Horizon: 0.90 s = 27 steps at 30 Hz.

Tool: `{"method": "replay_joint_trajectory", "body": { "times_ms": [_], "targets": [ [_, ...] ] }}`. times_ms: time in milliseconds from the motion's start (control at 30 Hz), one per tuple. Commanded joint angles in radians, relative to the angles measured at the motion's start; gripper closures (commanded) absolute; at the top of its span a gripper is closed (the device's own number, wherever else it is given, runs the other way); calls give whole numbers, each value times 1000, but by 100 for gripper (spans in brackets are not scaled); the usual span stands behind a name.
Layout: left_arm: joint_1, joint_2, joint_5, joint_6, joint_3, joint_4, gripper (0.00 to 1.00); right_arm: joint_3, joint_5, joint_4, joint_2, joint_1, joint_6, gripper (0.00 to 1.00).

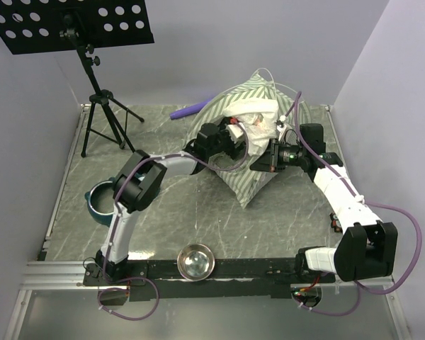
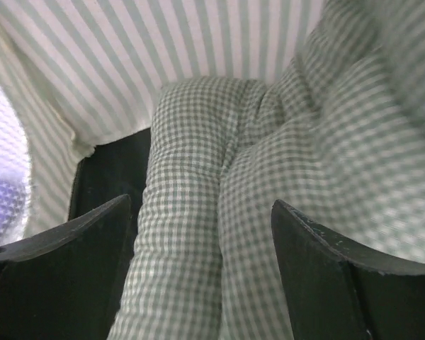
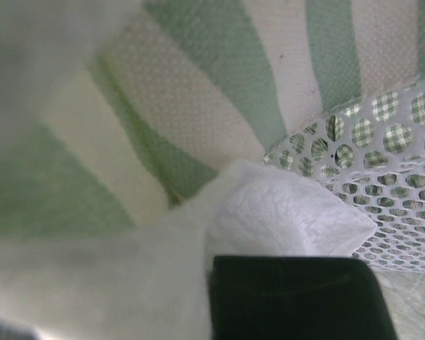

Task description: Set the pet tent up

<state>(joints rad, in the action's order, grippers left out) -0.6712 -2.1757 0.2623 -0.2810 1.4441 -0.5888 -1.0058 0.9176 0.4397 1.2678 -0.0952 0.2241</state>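
Observation:
The pet tent (image 1: 258, 134) lies crumpled at the back middle of the table, with green-and-white stripes and white mesh. My left gripper (image 1: 230, 145) reaches into it from the left. In the left wrist view it (image 2: 202, 241) is open, its dark fingers (image 2: 71, 269) set wide on either side of a bulge of the grey-green checked cushion (image 2: 219, 177), with striped wall (image 2: 163, 49) and dark lining (image 2: 113, 170) behind. My right gripper (image 1: 258, 164) is at the tent's front right side. In the right wrist view it (image 3: 219, 283) is shut on sheer white fabric (image 3: 283, 212); one finger (image 3: 297, 297) shows and the fabric hides the other.
A teal bowl holder (image 1: 98, 200) sits at the left edge. A steel bowl (image 1: 196, 261) sits at the near edge between the arm bases. A black music stand on a tripod (image 1: 92, 92) stands at the back left. A purple object (image 1: 191, 108) lies behind the tent.

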Motion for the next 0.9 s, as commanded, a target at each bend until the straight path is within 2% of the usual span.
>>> {"method": "replay_joint_trajectory", "body": {
  "times_ms": [0, 133, 200, 300, 333, 367, 433, 467, 500, 600, 700, 767, 867],
  "targets": [
    [10, -85, 20, -43, 84, 75, 15, -2, 125, 45, -47, 5, 75, 100],
    [15, -107, 52, -40, 171, 260, 14, -4, 132, 56, -48, 5, 58, 100],
    [25, -160, 75, -32, 307, 494, 16, -11, 141, 60, -53, 6, 48, 100],
    [45, -216, 126, -47, 432, 703, 24, -20, 151, 70, -65, 14, 32, 100],
    [50, -216, 139, -55, 432, 727, 30, -19, 153, 67, -68, 15, 37, 100],
    [51, -214, 149, -70, 430, 744, 42, -16, 156, 62, -71, 17, 41, 100],
    [51, -205, 137, -98, 418, 750, 80, -14, 158, 59, -70, 18, 49, 100],
    [51, -187, 124, -99, 397, 720, 95, -16, 153, 62, -65, 20, 50, 100],
    [51, -165, 95, -93, 360, 671, 99, -17, 150, 63, -62, 20, 55, 100],
    [21, -64, -103, -84, 195, 400, 99, -17, 133, 70, -44, 23, 78, 100],
    [-48, 11, -439, -161, -6, -66, 99, -5, 106, 70, -31, 28, 129, 100],
    [-62, 14, -569, -178, -48, -181, 99, 10, 80, 65, -33, 35, 176, 100],
    [-54, 4, -714, -162, -24, -189, 99, 33, 34, 63, -48, 48, 216, 100]
  ]
}}
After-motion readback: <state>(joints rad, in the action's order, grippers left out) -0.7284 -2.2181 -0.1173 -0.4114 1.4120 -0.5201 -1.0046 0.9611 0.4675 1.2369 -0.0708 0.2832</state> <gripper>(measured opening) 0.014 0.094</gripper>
